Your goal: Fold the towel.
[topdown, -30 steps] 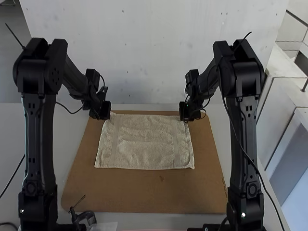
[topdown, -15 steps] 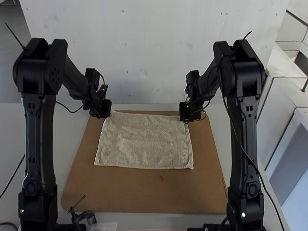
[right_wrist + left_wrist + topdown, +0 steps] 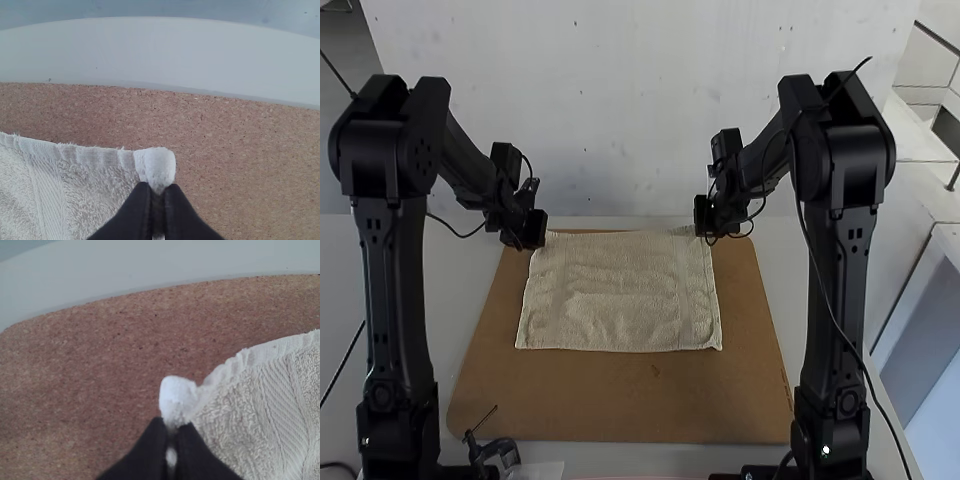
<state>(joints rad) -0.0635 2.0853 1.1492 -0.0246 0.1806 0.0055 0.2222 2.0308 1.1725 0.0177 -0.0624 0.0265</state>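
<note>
Corkboard [image 3: 630, 400] beneath rumpled cream towel [image 3: 620, 290]

From over here I can see the cream terry towel [image 3: 620, 300] spread in a wide rectangle on the brown cork board [image 3: 600, 400], toward its far edge, low ripples across its middle, smoother bands near both ends, both far corners pinched.

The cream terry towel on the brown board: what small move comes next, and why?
Probably lift the towel slightly by both far corners, then toward its near edge: it lies spread, with the black left gripper and black right gripper each shut on a corner.
</note>
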